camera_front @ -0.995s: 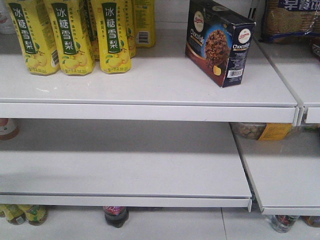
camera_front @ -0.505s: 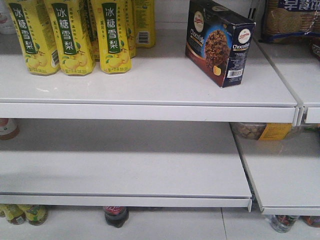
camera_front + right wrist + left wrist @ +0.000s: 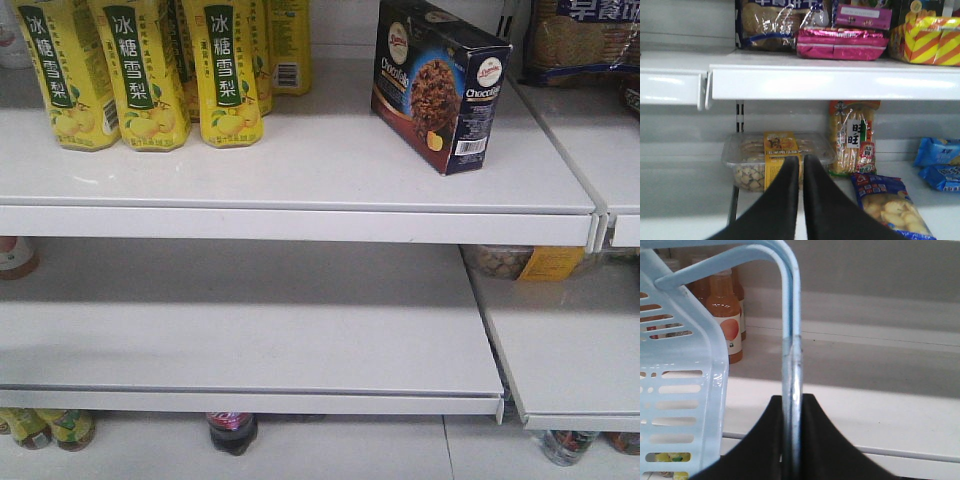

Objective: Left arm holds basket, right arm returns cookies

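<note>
Upright, cookies (image 3: 437, 85) shelved; left jaws pinch basket (image 3: 685, 390) handle (right jaws together).

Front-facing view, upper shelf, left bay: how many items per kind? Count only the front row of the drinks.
Yellow drink cartons with green labels, front row: 3
Dark navy rectangular cookie carton: 1
Total: 4
More yellow cartons stand behind the front row; their number cannot be told.
</note>
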Robot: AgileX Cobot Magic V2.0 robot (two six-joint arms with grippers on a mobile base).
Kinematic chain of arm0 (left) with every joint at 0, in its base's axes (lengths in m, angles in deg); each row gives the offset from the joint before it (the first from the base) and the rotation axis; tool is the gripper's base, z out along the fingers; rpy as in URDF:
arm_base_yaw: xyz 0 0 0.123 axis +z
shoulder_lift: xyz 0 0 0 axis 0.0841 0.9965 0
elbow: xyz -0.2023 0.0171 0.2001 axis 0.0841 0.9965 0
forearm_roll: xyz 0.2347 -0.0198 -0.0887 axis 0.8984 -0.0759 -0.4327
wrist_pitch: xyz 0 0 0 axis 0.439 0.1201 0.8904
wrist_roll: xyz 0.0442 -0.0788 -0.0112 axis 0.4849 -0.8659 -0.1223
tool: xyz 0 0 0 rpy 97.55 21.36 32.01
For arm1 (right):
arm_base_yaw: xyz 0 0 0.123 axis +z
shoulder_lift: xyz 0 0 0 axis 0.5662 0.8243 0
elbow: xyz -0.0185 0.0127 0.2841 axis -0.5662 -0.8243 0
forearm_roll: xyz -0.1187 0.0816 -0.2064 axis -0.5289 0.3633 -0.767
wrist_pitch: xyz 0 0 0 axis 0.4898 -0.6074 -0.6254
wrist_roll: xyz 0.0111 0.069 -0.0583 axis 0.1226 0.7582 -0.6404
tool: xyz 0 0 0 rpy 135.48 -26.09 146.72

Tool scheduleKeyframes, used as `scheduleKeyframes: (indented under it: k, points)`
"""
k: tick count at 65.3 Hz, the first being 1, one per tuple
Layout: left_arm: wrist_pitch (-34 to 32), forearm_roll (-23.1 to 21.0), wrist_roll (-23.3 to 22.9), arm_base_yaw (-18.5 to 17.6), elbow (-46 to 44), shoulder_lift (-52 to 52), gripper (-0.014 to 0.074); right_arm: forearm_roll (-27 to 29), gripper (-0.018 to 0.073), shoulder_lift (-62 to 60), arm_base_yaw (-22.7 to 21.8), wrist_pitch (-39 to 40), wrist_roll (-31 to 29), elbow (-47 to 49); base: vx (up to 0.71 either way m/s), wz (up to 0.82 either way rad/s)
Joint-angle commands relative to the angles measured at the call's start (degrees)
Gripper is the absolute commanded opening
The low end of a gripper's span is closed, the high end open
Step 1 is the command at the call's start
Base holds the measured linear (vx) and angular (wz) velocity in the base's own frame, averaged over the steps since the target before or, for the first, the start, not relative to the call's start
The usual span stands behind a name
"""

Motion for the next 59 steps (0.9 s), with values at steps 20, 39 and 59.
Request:
scheduleKeyframes:
  k: [20,39,59]
  points:
    - [-5.9,0.6,1.0,-0.3,-1.7,-1.0,-0.0003,-0.6,-0.0009,-3.6,2.5,10.3,1.9,-8.6,0.00,0.00]
    - [-5.9,0.6,1.0,-0.3,-1.7,-1.0,-0.0003,0.3,-0.0009,-3.6,2.5,3.9,1.8,-8.7,0.00,0.00]
    - [-5.9,0.6,1.0,-0.3,-1.7,-1.0,-0.0003,1.4,-0.0009,-3.6,2.5,3.9,1.8,-8.7,0.00,0.00]
